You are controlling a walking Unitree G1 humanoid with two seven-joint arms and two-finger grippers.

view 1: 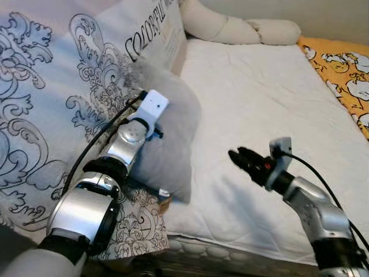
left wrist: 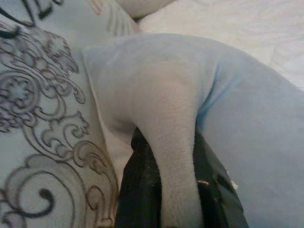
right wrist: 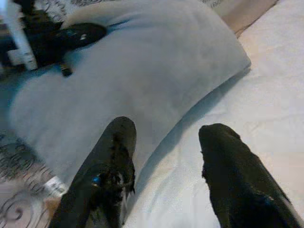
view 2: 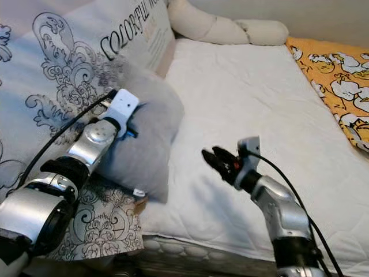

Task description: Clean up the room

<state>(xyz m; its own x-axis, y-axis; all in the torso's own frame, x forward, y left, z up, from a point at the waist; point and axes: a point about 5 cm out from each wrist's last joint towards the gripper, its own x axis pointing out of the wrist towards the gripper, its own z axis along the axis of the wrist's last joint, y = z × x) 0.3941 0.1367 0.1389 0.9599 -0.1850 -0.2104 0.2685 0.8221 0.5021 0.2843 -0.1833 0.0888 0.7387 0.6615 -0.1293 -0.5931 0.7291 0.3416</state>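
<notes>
left gripper (left wrist: 178, 190) | pinching a fold of the grey pillow (view 1: 173, 124), fingers closing tight on the plush so I am keeping hold for tidying | pillow is leaning on the patterned duvet (view 1: 40, 109) at the mattress (view 1: 259, 98) edge | right gripper (right wrist: 166, 161) | hovering beside the pillow, fingers spread, gripping nothing

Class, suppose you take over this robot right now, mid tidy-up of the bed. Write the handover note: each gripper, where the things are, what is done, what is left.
Left gripper: shut on a fold of the grey pillow, near the bed's left edge.
Right gripper: open, holding nothing, over the white mattress, pointing at the pillow.
The pillow leans against the patterned quilt. A long cream cushion lies at the far end, an orange blanket on the right.
Done: pillow gripped.
Left: probably move the pillow to its place, then tidy the quilt.
</notes>
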